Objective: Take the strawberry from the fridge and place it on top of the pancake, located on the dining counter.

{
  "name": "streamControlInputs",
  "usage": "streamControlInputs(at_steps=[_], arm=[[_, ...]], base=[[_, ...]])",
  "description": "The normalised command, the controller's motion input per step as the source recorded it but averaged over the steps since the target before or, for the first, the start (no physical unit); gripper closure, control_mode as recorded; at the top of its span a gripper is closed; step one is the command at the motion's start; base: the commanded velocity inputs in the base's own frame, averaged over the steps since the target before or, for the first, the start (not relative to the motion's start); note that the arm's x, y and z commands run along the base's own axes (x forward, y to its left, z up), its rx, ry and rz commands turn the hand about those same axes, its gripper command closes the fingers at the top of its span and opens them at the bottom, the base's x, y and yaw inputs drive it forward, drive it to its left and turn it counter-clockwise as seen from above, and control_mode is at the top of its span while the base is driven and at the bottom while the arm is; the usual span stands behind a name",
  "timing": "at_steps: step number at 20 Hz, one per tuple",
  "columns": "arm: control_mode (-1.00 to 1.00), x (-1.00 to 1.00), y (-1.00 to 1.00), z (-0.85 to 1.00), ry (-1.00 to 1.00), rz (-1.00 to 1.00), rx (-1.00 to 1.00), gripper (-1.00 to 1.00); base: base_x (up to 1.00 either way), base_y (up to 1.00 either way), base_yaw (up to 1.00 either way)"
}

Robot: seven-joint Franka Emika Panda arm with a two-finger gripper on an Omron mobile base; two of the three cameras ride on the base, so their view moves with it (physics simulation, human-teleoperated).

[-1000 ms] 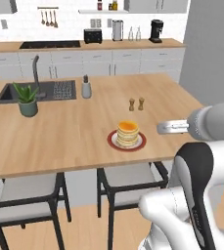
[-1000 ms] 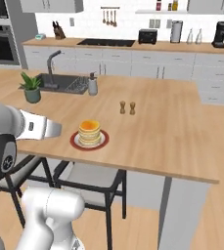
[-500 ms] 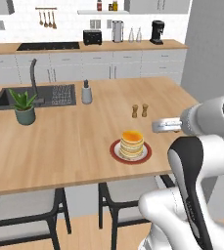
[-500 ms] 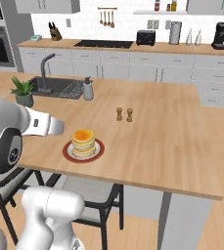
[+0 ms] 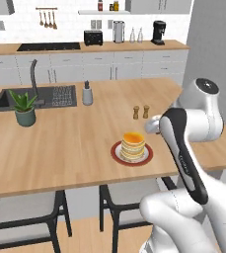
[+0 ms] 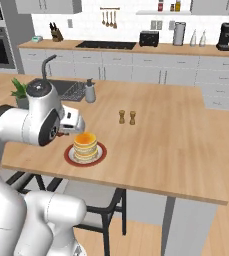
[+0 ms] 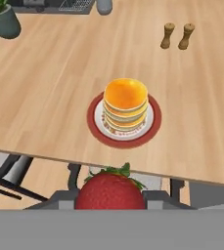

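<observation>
The dining counter carries the pancake on its plate near the front edge. Farther back stand two small shakers, with a soap bottle and a potted plant by the inset sink at left.

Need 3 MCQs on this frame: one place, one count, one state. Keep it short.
1. Where does the pancake sit?
A. in the sink
B. on a plate on the dining counter
C. on a stool

2. How many small shakers stand past the plate?
A. two
B. three
C. five

3. What does the tool carry?
A. nothing
B. a spoon
C. the strawberry

Key: 1 B, it rests on the red-rimmed plate on light wood. 2 A, a pair side by side. 3 C, red fruit sits between the fingertips in the hand view.
</observation>
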Motion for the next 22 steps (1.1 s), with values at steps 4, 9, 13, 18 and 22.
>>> streamControlInputs(at_steps=[4,9,13,18,22], arm=[[-1.0,0.54,0.01,-0.39,0.01,0.0,0.0,1.0],[-1.0,0.58,0.02,-0.48,-0.06,0.0,-0.01,1.0],[-1.0,0.68,0.16,-0.3,0.05,-0.02,-0.02,1.0],[-1.0,0.66,0.06,-0.09,0.2,-0.02,0.0,1.0],[-1.0,0.52,0.0,-0.24,0.06,0.0,-0.01,1.0]], base=[[0.0,0.0,0.0],[0.0,0.0,0.0],[0.0,0.0,0.0],[0.0,0.0,0.0],[0.0,0.0,0.0]])
